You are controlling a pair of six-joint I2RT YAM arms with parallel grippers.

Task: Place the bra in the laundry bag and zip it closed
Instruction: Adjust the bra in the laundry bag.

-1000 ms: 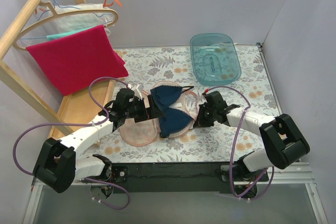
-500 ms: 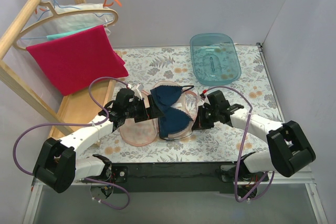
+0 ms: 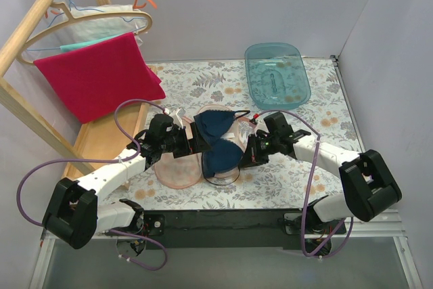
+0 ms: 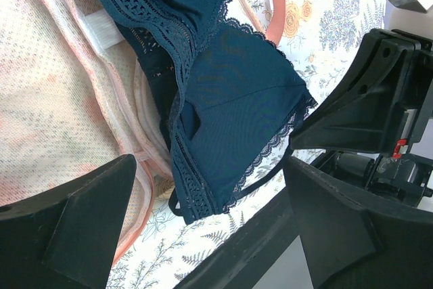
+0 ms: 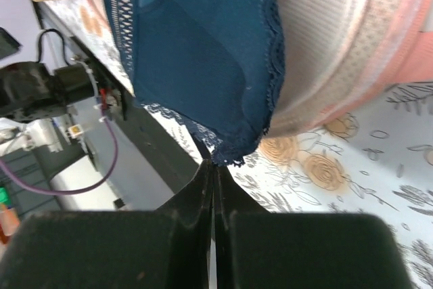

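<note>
Right gripper (image 3: 247, 153) has slid left, its jaws now pinched on the lace hem of the bra (image 3: 218, 141). The bra lies across the open laundry bag (image 3: 177, 170), toward the table's near edge, not yet tucked in. Left gripper (image 3: 191, 141) jaws are spread.

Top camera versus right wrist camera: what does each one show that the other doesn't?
Only the top camera shows the red towel, the wooden rack and the teal tub. Only the right wrist camera shows, up close, the right tool shut on the lace edge of the bra. Both show the bra lying on the bag on the floral table.
</note>
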